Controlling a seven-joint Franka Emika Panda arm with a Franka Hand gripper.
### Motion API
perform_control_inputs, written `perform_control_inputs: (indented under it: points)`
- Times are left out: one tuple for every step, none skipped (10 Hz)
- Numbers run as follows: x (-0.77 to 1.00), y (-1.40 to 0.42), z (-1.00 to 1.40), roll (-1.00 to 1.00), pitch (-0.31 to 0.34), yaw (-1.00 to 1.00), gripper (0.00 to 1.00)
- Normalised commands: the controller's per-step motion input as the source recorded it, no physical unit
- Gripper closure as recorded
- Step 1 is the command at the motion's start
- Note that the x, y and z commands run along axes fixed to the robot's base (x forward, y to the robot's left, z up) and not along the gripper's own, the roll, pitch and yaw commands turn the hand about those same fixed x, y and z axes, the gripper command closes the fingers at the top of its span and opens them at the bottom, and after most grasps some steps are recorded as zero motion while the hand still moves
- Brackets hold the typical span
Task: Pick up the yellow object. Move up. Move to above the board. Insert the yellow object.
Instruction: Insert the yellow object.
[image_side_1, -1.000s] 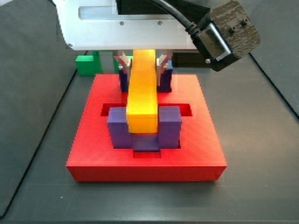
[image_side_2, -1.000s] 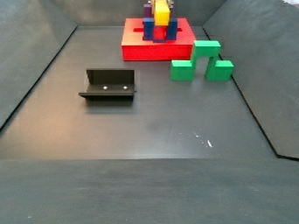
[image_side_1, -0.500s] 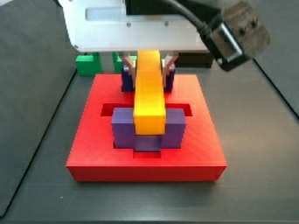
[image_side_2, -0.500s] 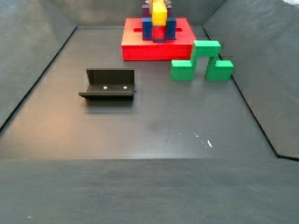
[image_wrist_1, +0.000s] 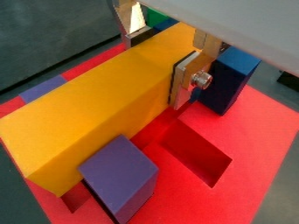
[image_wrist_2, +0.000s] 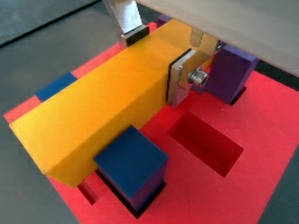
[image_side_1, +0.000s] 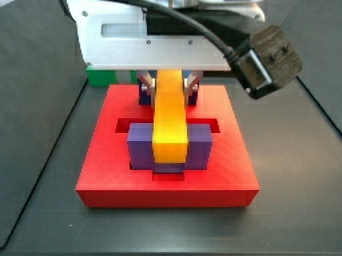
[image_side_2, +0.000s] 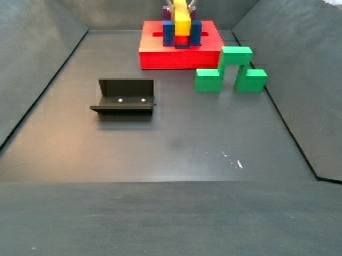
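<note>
The yellow object (image_side_1: 170, 115) is a long yellow-orange bar lying lengthwise between the upright posts on the red board (image_side_1: 167, 185). Its near end sits between two purple posts (image_side_1: 140, 145). My gripper (image_side_1: 167, 75) is above the far part of the board and shut on the bar. In both wrist views the silver fingers (image_wrist_1: 184, 80) (image_wrist_2: 180, 77) press the bar's (image_wrist_1: 100, 114) (image_wrist_2: 105, 105) sides, with my gripper (image_wrist_1: 158, 57) (image_wrist_2: 156, 54) across it. An open recessed slot (image_wrist_1: 198, 153) lies beside the bar. In a side view the board (image_side_2: 167, 58) is at the far end.
The fixture (image_side_2: 124, 97) stands on the dark floor left of the middle. A green arch-shaped block (image_side_2: 227, 72) lies right of the board, and green also shows behind the board (image_side_1: 98, 72). Sloped dark walls enclose the floor.
The yellow bar has come down lower between the purple posts, and my gripper has come down with it. The camera cable at the upper right has shifted.
</note>
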Motion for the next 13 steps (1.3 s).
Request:
perform_control_inputs:
  points:
    - [0.0,0.0,-0.2,0.13,0.011,0.01,1.0]
    - [0.0,0.0,-0.2,0.1,0.0,0.01,1.0]
    - [0.0,0.0,-0.21,0.07,0.0,0.02,1.0]
    - [0.0,-0.02,-0.2,0.05,0.0,0.03,1.0]
    - [0.0,-0.03,-0.18,0.02,0.0,0.05,1.0]
    - [0.01,-0.06,-0.17,0.02,0.0,0.06,1.0]
    - [0.03,-0.07,-0.16,0.01,0.0,0.07,1.0]
    - [0.02,-0.06,-0.14,0.01,0.0,0.07,1.0]
    - [0.01,-0.03,-0.13,0.01,0.0,0.07,1.0]
    - [0.01,0.0,-0.13,0.02,0.0,0.08,1.0]
    - [0.03,0.0,-0.13,0.03,0.0,0.09,1.0]
    - [0.05,0.0,-0.14,0.03,0.0,0.09,1.0]
    - [0.06,0.0,-0.13,0.03,0.0,0.09,1.0]
